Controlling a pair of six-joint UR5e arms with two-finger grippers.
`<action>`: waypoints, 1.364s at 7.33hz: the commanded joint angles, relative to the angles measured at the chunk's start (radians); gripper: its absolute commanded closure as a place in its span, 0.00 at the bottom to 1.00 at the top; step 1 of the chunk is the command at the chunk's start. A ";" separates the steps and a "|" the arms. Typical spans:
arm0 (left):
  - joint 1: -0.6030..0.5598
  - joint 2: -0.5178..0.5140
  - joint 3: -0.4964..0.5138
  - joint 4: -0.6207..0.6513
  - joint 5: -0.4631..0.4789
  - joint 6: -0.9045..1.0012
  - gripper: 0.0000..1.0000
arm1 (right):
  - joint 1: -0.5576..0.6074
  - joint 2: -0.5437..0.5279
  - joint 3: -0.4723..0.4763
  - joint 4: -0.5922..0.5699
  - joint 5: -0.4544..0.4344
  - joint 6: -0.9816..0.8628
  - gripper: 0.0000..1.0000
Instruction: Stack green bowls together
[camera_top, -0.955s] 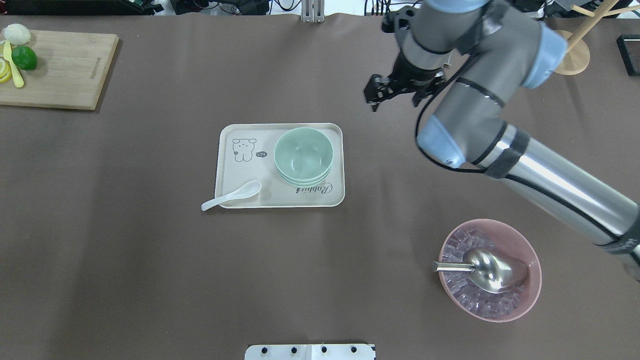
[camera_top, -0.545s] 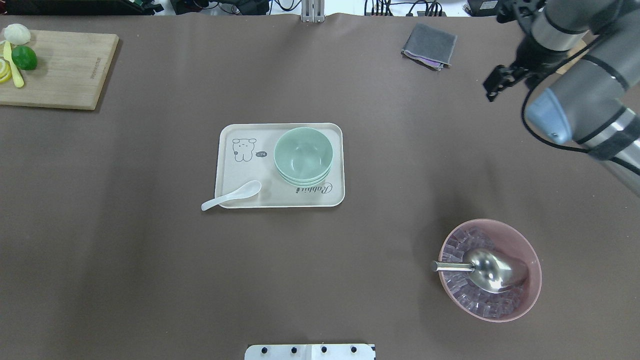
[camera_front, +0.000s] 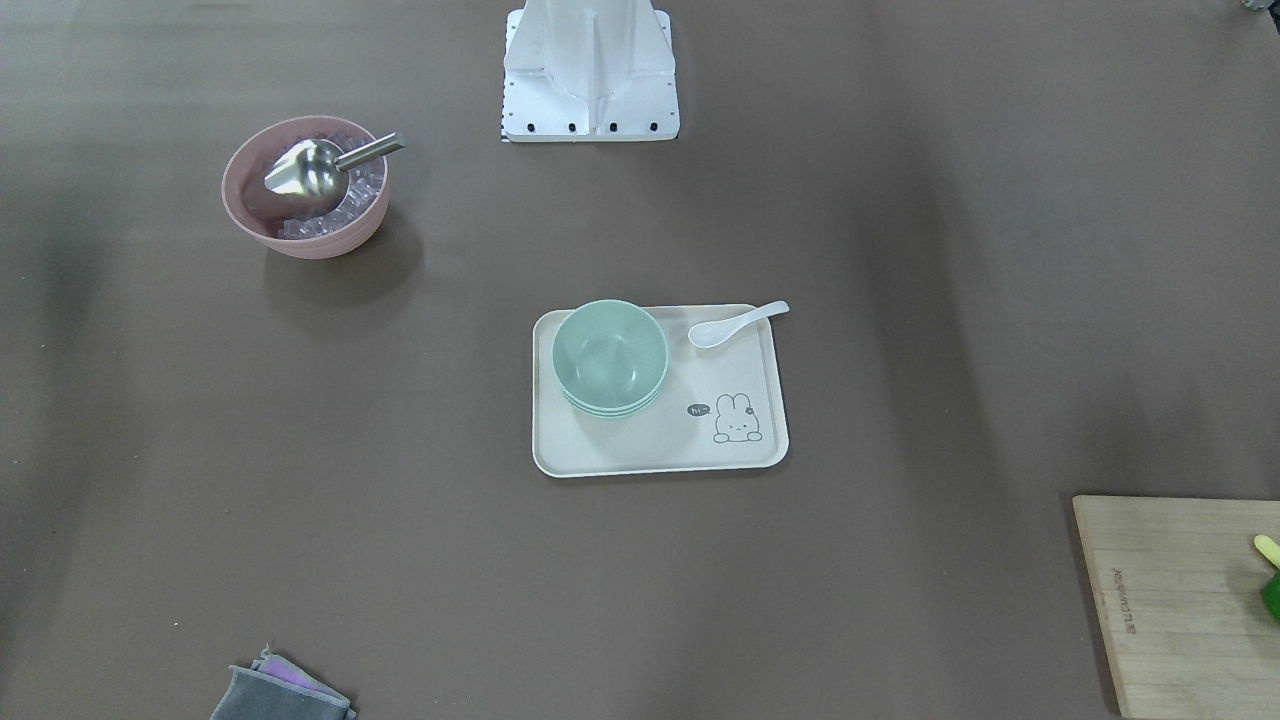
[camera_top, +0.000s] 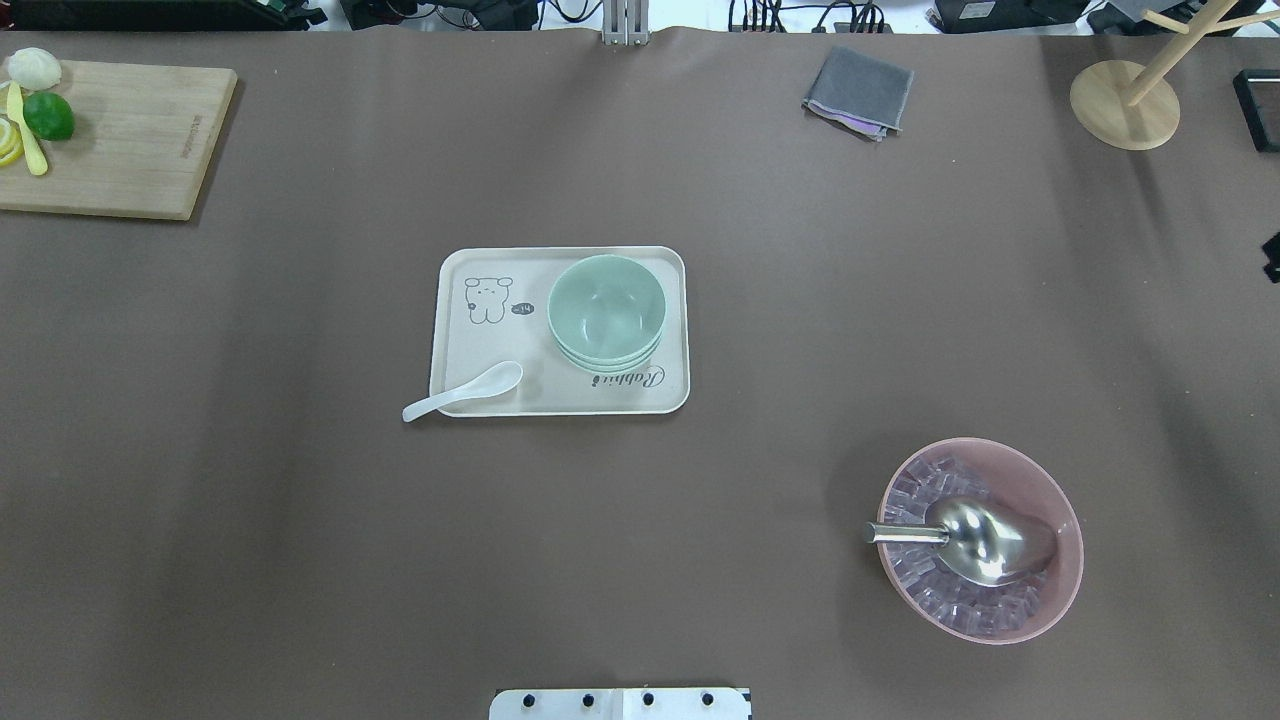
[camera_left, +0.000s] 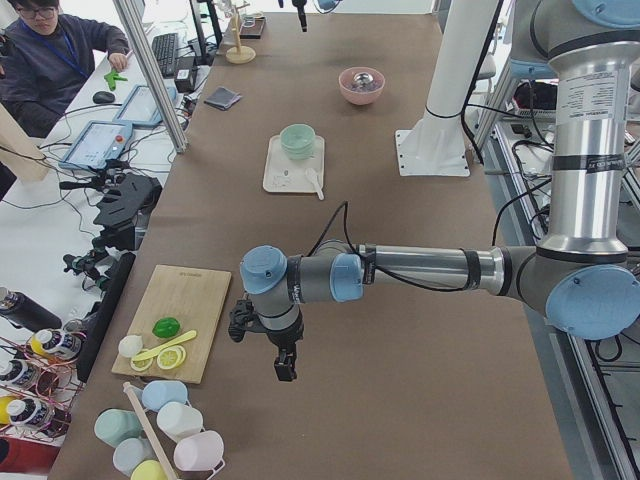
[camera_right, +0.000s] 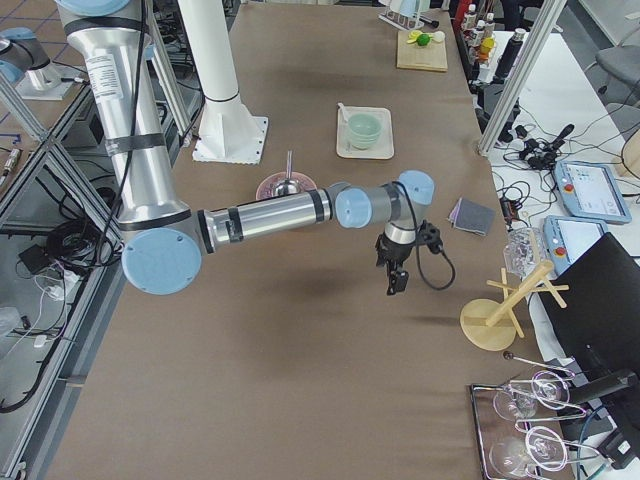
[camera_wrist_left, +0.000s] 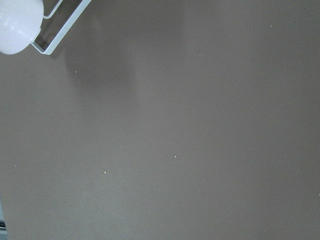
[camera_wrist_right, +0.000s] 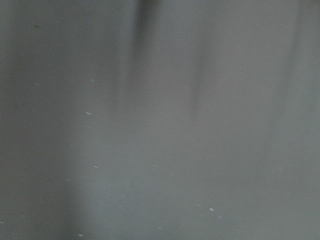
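The green bowls (camera_top: 606, 310) sit nested in one stack on the right part of a beige tray (camera_top: 480, 340) at mid table; the stack also shows in the front view (camera_front: 610, 355). No gripper is near it. My left gripper (camera_left: 285, 365) hangs over the table beside the cutting board, seen only in the exterior left view; I cannot tell if it is open or shut. My right gripper (camera_right: 397, 280) hangs over the table's right end near the grey cloth; I cannot tell its state. The right wrist view shows only bare table; the left also shows a white cup at its corner.
A white spoon (camera_top: 463, 391) lies over the tray's near-left corner. A pink bowl (camera_top: 1040, 470) with ice and a metal scoop stands near right. A cutting board (camera_top: 120, 140) with lime is far left, with a grey cloth (camera_top: 858, 92) and wooden stand (camera_top: 1125, 105) far right.
My right arm has swung from above the table's middle right out past the right edge of the overhead view. The stack of bowls has not moved.
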 joint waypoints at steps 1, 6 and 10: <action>0.001 -0.013 -0.032 0.001 -0.001 -0.001 0.02 | 0.152 -0.059 0.006 -0.015 0.008 -0.085 0.00; 0.007 -0.004 -0.082 0.001 0.009 -0.001 0.01 | 0.191 -0.158 0.251 -0.203 0.006 -0.122 0.00; 0.008 -0.003 -0.148 -0.005 0.020 0.000 0.01 | 0.185 -0.156 0.253 -0.195 0.006 -0.119 0.00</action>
